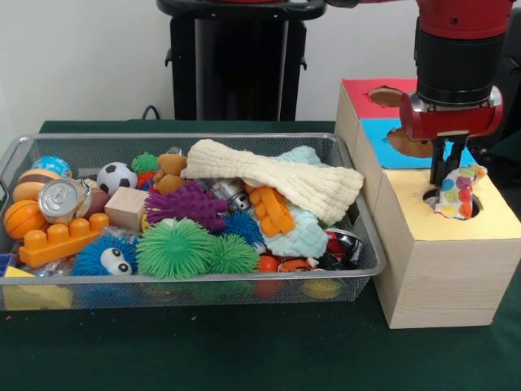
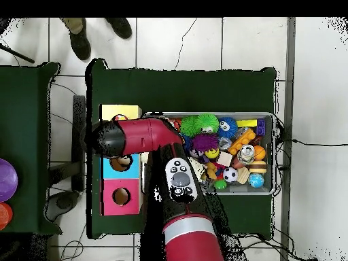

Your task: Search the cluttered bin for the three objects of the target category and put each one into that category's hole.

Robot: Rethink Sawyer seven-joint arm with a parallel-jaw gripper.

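My gripper point(image 1: 445, 175) hangs over the round hole point(image 1: 479, 207) of the yellow-faced wooden box point(image 1: 456, 236). It is shut on a white cloth with coloured dots. The cloth's lower end sits in the hole. The wire mesh bin point(image 1: 203, 287) stands to the left of the boxes, full of toys. No other dotted cloth shows in it. In the overhead view my arm point(image 2: 139, 136) covers the gripper and the hole, with the yellow box point(image 2: 121, 112) partly showing beside the bin point(image 2: 266, 121).
The blue-faced box point(image 1: 376, 140) and red-faced box point(image 1: 362, 90) stand behind the yellow one. The bin holds spiky rubber balls point(image 1: 173, 248), knitted cloths point(image 1: 277, 175), an orange brick point(image 1: 61, 240), a can point(image 1: 59, 199) and small balls. A person's feet point(image 2: 80, 41) show at the overhead view's top.
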